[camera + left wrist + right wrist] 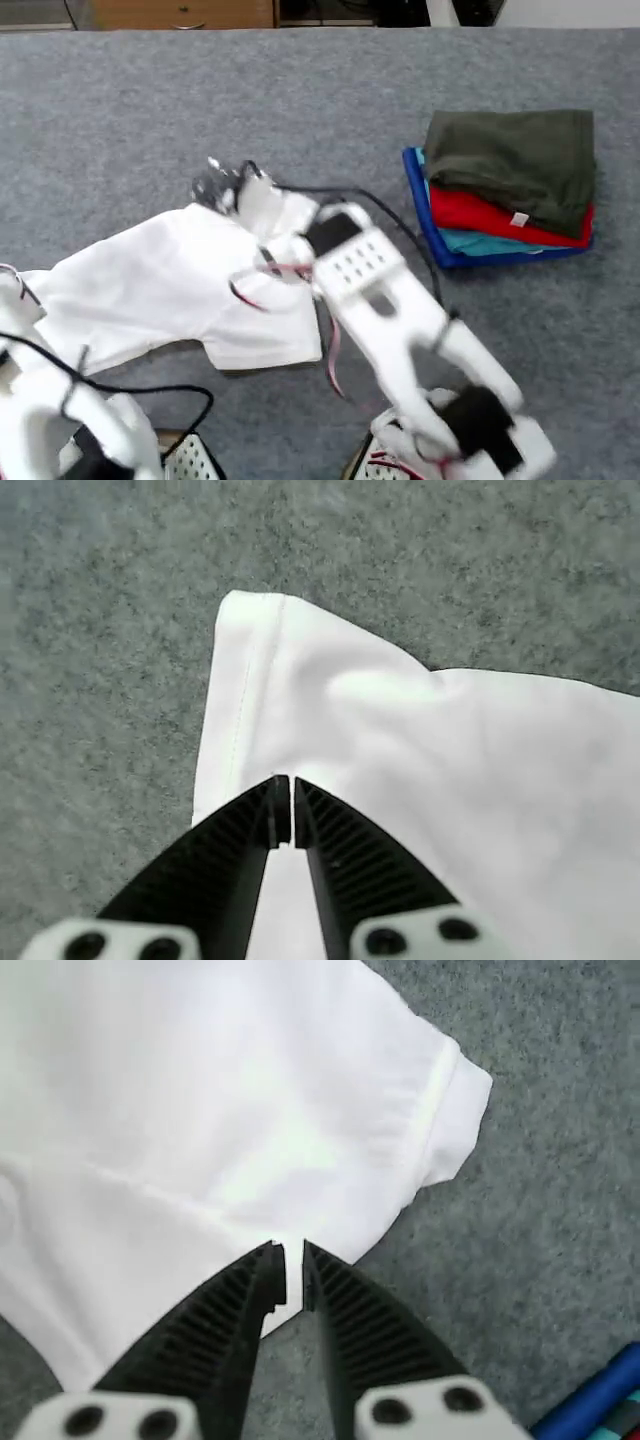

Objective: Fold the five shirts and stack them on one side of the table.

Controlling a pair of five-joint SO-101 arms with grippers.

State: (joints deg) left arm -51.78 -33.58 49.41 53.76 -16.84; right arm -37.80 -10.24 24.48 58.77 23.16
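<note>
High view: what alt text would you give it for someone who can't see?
A white shirt lies spread on a grey table, with two white robot arms over it. Four folded shirts are stacked at right.

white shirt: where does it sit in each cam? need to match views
High view: white shirt lies spread out left of centre, left of the folded stack.
Left wrist view: a hemmed corner of the white shirt lies under the left gripper.
Right wrist view: a sleeve of the white shirt lies beneath the right gripper.
Shared landmark: the grey table cover around it.
</note>
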